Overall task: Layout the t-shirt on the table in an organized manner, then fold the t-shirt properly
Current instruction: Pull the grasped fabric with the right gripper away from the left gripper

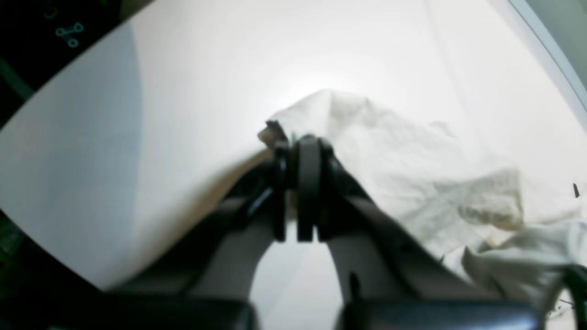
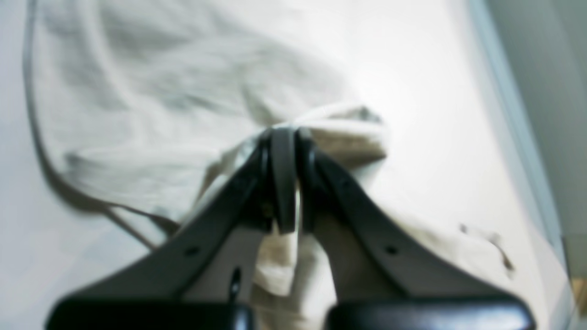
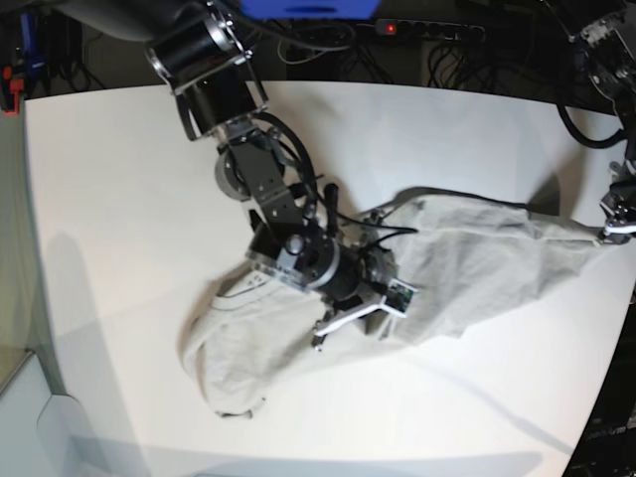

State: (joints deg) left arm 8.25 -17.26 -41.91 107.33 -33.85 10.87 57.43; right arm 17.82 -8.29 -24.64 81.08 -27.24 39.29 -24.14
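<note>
Now both end effectors, left (image 1: 305,146) and right (image 2: 284,137), pinch the t-shirt (image 3: 477,268) closed on the table (image 3: 119,199).

Both wrist views blurred. Base view: left gripper (image 3: 618,231) cut off at the frame's right edge, jaws unreadable there. Right gripper (image 3: 328,333) covers the t-shirt (image 3: 477,268) fold it pinches; neck label unreadable.

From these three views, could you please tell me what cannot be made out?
- Left gripper: the base view's right edge cuts it off.
- T-shirt: neck label too small in the base view; the wrist views are blurred.
- Right gripper: in the base view the arm hides its grip on the cloth.
- Table: near edge cut off in the base view.
</note>
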